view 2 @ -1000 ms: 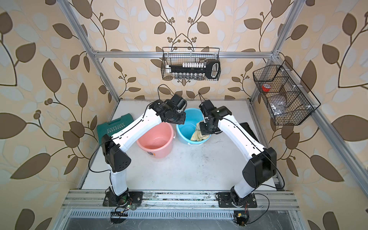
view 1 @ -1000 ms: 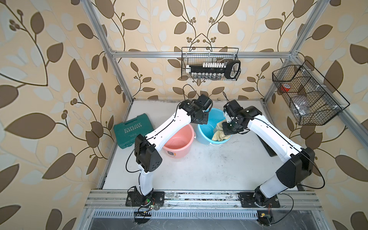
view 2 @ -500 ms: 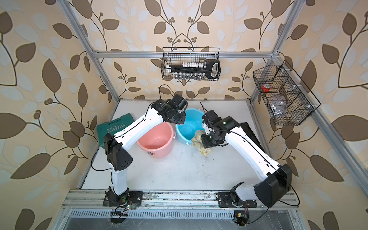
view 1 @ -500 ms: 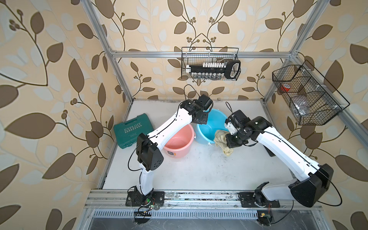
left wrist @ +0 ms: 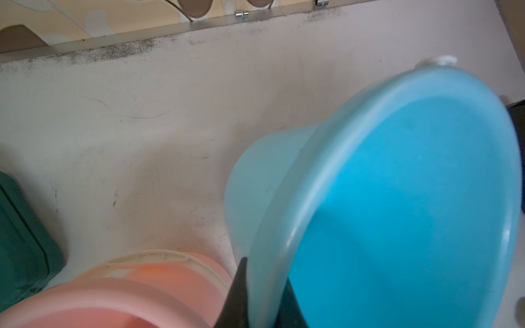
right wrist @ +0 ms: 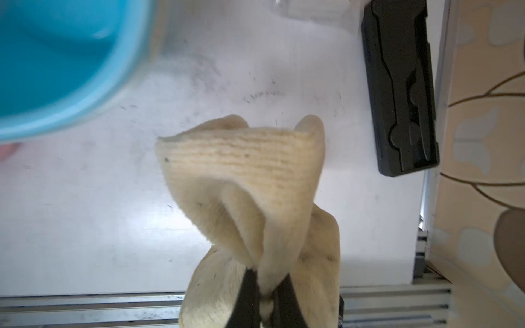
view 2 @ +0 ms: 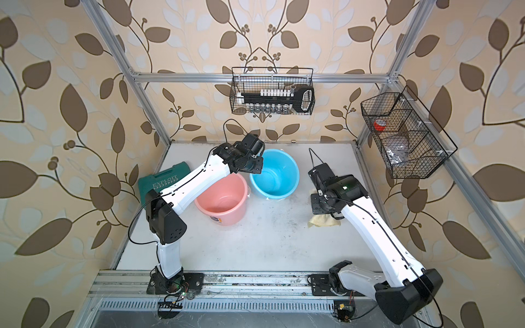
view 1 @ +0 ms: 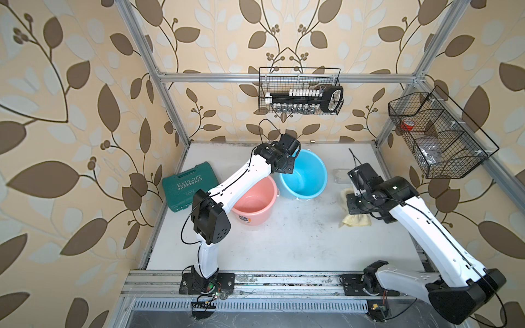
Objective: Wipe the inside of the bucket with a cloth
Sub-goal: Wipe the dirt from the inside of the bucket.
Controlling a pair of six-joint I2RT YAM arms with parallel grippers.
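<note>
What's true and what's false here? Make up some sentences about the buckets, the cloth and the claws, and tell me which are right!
1. The right claw is pinching the yellow cloth. True.
2. The cloth is inside the blue bucket. False: it is outside, off to one side of the bucket, over the table.
3. The left claw is shut on the blue bucket's rim. True.
4. The pink bucket lies tipped over on its side. False: it stands upright, right beside the blue bucket.
5. The green case is open. False: its lid is closed.
</note>
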